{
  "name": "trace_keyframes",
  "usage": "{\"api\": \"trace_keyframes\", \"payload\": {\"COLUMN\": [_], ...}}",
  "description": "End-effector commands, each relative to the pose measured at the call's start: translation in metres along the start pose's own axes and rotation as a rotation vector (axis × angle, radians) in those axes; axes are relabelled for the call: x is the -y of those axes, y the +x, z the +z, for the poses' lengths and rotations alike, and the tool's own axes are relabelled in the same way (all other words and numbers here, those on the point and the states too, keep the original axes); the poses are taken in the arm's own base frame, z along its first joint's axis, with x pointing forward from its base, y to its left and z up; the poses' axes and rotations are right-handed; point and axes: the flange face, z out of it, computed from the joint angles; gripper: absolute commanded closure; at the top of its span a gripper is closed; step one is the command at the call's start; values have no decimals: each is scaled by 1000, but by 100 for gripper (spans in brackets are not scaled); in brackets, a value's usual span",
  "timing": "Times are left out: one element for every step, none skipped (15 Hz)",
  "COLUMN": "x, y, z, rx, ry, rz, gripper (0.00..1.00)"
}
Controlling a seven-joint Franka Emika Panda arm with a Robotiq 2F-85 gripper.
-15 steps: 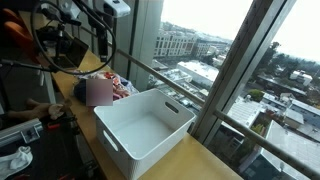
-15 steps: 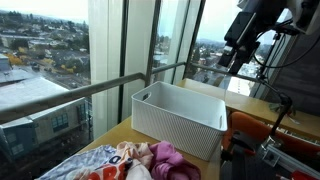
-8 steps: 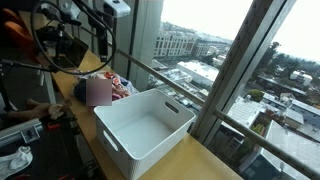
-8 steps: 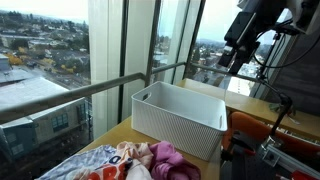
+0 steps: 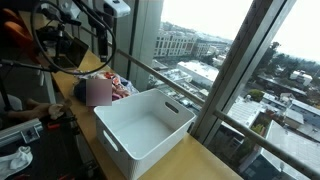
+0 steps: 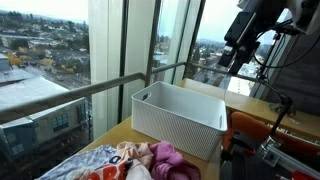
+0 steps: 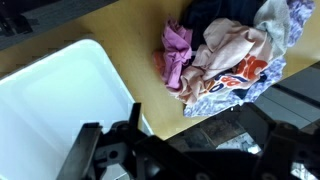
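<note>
- White bin (image 7: pixel 50 100) could be clipped at its rim by the gripper (image 7: pixel 180 155), whose jaws are spread and empty.
- Clothes (image 7: pixel 235 55) by the table (image 7: pixel 120 30) edge could slip off.

No text, label, brand or number could be read; the print on the clothes (image 7: pixel 240 68) was blurred.

We see an empty white plastic bin (image 7: pixel 50 105) standing upright on the wooden table (image 7: pixel 110 30), just beside a crumpled pile of colourful clothes (image 7: pixel 232 55).
</note>
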Motion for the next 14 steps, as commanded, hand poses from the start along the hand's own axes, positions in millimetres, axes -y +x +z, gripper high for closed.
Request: {"api": "trace_keyframes", "payload": {"x": [0,0,0,0,0,0,0,0,4,8,14,20,29,37], "y": [0,0,0,0,0,0,0,0,3,6,8,9,10,11], "z": [-1,-1,-1,-1,-1,-1,-1,-1,7,12,20,28,42,54], "rx": [1,1,1,1,1,1,1,1,7,12,19,27,37,44], "ry": [-1,-1,-1,-1,0,0,0,-1,-4,-4,-8,-18,-29,-35], "rz": [0,0,0,0,0,0,0,0,-8,-16,-31,-43,-66,-83], "gripper": [0,0,0,0,0,0,0,0,0,0,0,0,0,0]}}
